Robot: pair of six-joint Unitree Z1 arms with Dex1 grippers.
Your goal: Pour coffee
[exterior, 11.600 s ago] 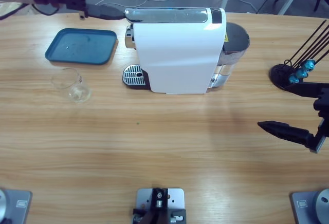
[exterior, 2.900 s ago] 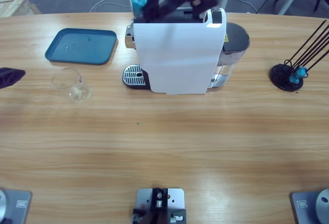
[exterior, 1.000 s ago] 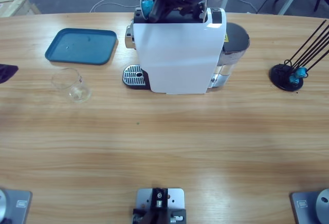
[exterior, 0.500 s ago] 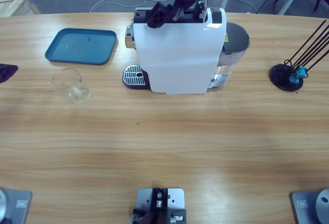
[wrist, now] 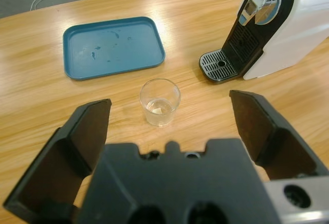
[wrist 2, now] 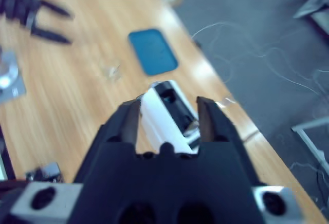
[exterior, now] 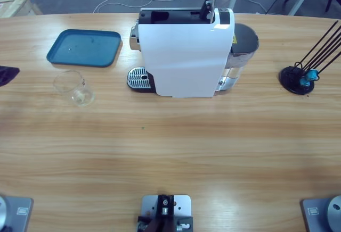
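Straight ahead of the left gripper (wrist: 169, 131) sits the glass (wrist: 160, 101), centred between jaws spread wide and holding nothing, which reads to me as a line-up for a grasp. In the glass lies only a thin pale pool at the bottom, and no coffee has been poured in yet. Beyond the glass and off to the gripper's left is the blue tray (wrist: 112, 46), bare but for a few drops. To the gripper's right, past the glass, stands the machine (wrist: 288, 23), its spout over the drip grate (wrist: 222, 64), and nothing rests on that grate. I'd guess the glass wants carrying there.

The right gripper (wrist 2: 167, 113) hangs high above the table, jaws parted with nothing between them, looking down at the machine's open top slot (wrist 2: 169, 94); it seems pulled clear so the machine stands free. From overhead only the left gripper's dark tip shows at the table's edge, well apart from the glass, and at the far end a black rack (exterior: 301, 77) carries a blue capsule (exterior: 310, 75).
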